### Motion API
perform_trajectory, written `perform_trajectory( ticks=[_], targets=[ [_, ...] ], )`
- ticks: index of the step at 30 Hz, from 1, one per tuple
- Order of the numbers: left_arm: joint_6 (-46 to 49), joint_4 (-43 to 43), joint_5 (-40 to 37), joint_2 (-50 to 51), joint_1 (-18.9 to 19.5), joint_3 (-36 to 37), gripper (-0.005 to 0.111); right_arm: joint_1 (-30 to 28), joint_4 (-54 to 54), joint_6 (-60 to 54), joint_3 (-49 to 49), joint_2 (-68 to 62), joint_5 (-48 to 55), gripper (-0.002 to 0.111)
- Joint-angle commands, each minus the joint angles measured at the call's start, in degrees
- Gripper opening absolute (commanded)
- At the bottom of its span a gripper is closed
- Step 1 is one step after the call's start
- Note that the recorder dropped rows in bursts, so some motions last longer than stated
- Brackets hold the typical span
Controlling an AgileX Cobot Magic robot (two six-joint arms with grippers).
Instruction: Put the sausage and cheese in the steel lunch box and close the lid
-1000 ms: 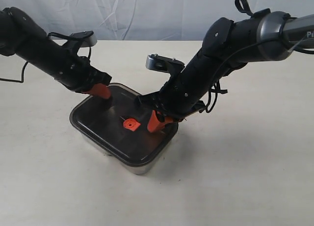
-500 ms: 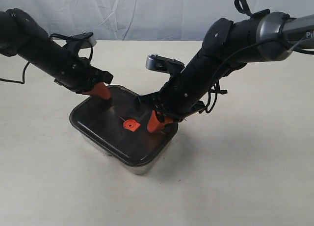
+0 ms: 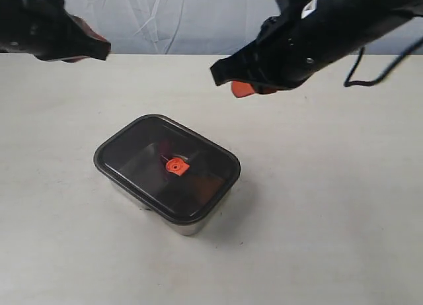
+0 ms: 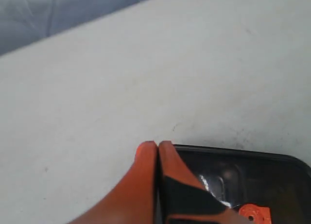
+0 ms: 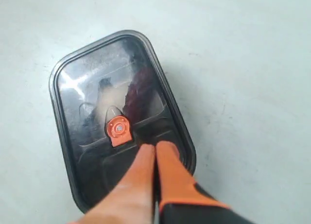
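Up clear of the seemingly seated lid [image 3: 142, 163], left gripper [image 4: 158, 144] and right gripper [image 5: 155, 147] hang pinched together.

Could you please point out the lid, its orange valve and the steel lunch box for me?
lid [image 3: 142, 161], exterior view, on its dark top panel left of centre.
orange valve [image 5: 118, 130], right wrist view, on its round middle.
steel lunch box [image 3: 187, 228], exterior view, on its shiny near corner wall.
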State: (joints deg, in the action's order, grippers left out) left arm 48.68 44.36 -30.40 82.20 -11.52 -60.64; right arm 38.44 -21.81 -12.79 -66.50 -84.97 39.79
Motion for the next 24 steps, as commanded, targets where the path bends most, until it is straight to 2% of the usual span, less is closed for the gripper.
perform_trajectory(
  ticks=[1,9,14,19,21,24],
  targets=[
    [-0.6,1.4,4.4,-16.4,0.0,9.8,0.0,0.0,1.6,1.3,11.1,11.6,-1.4,-0.001],
    [-4.1,1.3,3.3,-43.1,0.0,23.7,0.0,0.0,-4.6,2.2,34.9,32.8,-13.4,-0.001],
    [-5.0,0.6,-2.9,-54.0,0.0,24.9,0.0,0.0,-5.8,2.7,39.9,39.5,-8.3,-0.001],
    [-5.0,0.6,-3.1,-58.9,0.0,24.9,0.0,0.5,-5.3,2.7,40.1,43.9,-8.5,-0.001],
    [-5.0,0.5,-2.8,-59.4,0.0,24.9,0.0,-2.9,-5.2,2.7,40.1,48.3,-8.5,-0.001],
    [-5.0,0.5,-2.8,-59.4,0.0,24.9,0.0,-19.3,-3.2,2.2,41.5,57.3,-11.9,-0.001]
  ],
)
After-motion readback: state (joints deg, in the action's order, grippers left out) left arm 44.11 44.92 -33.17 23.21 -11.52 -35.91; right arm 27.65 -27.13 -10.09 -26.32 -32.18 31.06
